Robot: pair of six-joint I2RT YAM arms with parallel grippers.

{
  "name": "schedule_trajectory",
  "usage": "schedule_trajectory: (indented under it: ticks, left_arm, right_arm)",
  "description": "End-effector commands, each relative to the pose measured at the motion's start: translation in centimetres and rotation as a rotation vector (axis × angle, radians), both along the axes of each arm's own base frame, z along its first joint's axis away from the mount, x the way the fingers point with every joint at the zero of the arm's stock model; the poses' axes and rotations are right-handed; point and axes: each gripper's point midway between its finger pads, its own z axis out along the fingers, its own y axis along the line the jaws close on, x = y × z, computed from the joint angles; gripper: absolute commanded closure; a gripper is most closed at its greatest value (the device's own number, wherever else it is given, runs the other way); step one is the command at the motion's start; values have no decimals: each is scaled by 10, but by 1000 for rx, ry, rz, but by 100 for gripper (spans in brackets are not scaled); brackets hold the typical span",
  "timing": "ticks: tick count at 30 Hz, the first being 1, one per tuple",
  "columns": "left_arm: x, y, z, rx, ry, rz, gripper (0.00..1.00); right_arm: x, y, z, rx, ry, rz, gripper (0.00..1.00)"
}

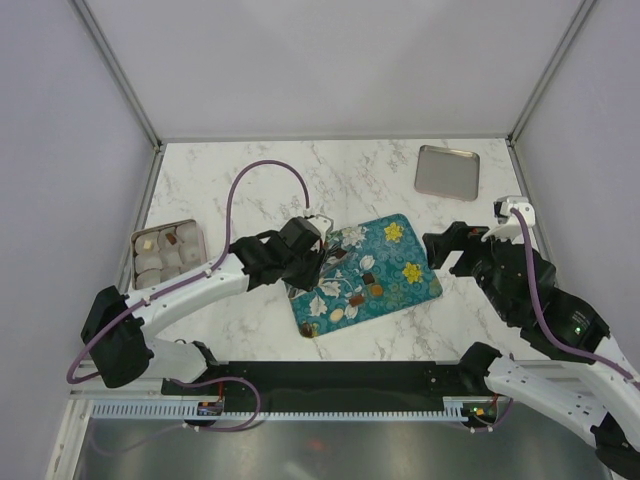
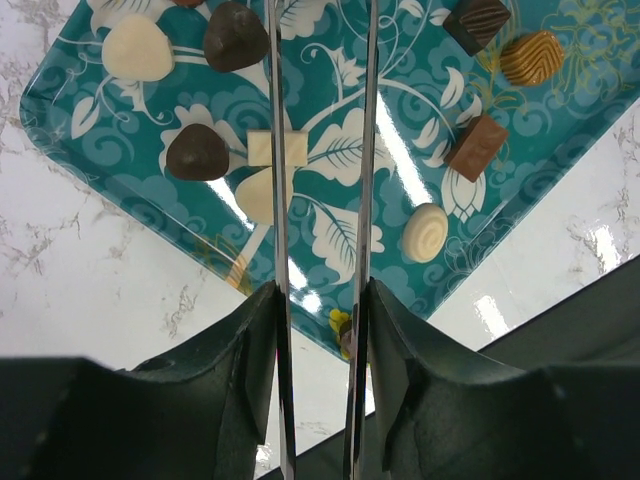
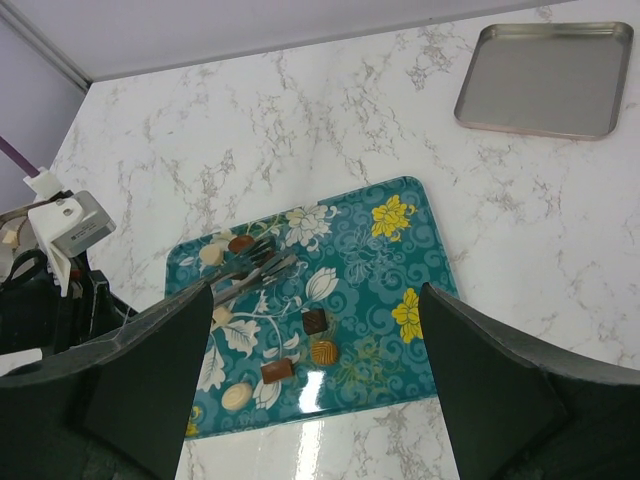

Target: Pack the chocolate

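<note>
Several chocolates lie on the teal flowered tray. The left wrist view shows a white square one, dark ones, a cream round one, a brown bar and a caramel oval. My left gripper is shut on metal tongs. It hovers over the tray's left part. The tong blades stand apart with nothing gripped, and the left blade crosses the white square. My right gripper is open and empty above the tray's right edge.
A metal tin with white paper cups, a few filled, stands at the left. Its flat lid lies at the back right. The tongs also show in the right wrist view, over the tray's left end.
</note>
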Motion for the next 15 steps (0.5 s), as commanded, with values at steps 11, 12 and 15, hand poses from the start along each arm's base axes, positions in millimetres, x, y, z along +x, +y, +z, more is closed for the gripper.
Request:
schedule_trajectory:
  ticks: [11, 12, 15]
  left_arm:
    - [0, -1, 3, 22, -17, 0, 57]
    - [-1, 0, 2, 25, -12, 2, 57]
    - [-2, -1, 3, 22, -9, 4, 57]
  right_arm:
    - [-2, -9, 3, -7, -19, -23, 8]
    - [-2, -9, 3, -7, -17, -24, 8]
    - [-2, -9, 3, -5, -18, -25, 8]
